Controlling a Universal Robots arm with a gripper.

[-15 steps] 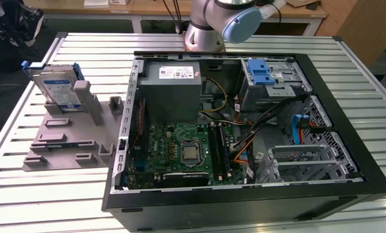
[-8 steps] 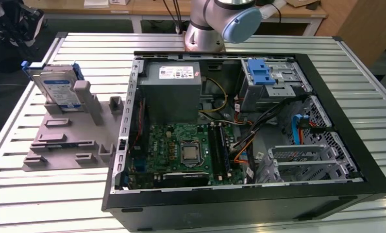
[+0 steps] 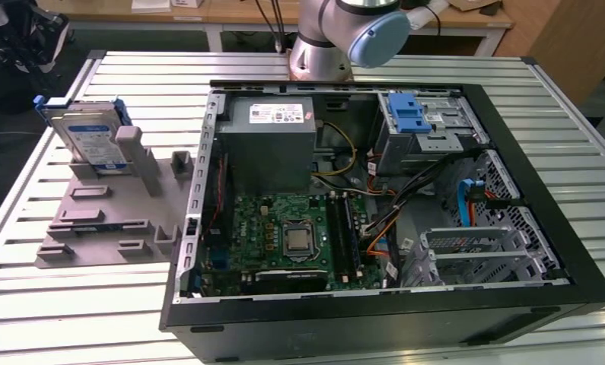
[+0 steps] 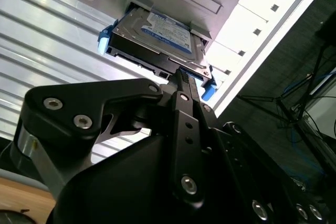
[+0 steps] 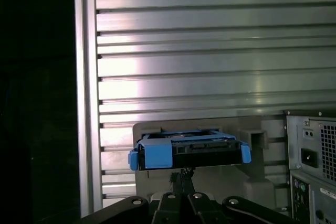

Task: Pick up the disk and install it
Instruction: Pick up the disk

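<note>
- The disk [image 3: 87, 137] stands on edge in a slot of the grey fixture [image 3: 109, 220], at the exterior view's left of the open computer case [image 3: 587, 251]. It is not picked up and nothing is installed yet.
- The blue caddy [image 5: 157, 153] frames the disk. In the first wrist view I see it edge-on, with a blue tab at each end.
- In both wrist views my end effector [image 5: 181, 174] lines up with the disk's near edge, roughly mid-length. In the second wrist view its tip [image 4: 181, 77] sits just at the lower rim of the disk [image 4: 157, 38]. I cannot tell whether it touches or is merely in front.
- My end effector is clenched shut, with nothing in it. I see no grasp on the disk.
- Step in hand, as I judge it: closing in for the pick.
- To do it well, I would stay centred between the two blue tabs, so the load hangs balanced and doesn't swing on lift.
- I would take the rigid metal body where possible. The plastic caddy looks likely to flex or slip.
- Any lift should be straight out along the slot — a sideways pull could bind against the grey post [image 3: 132, 148] beside the disk.
- I would also watch the slatted bench [image 3: 79, 304] edge, since the fixture sits near it.
</note>
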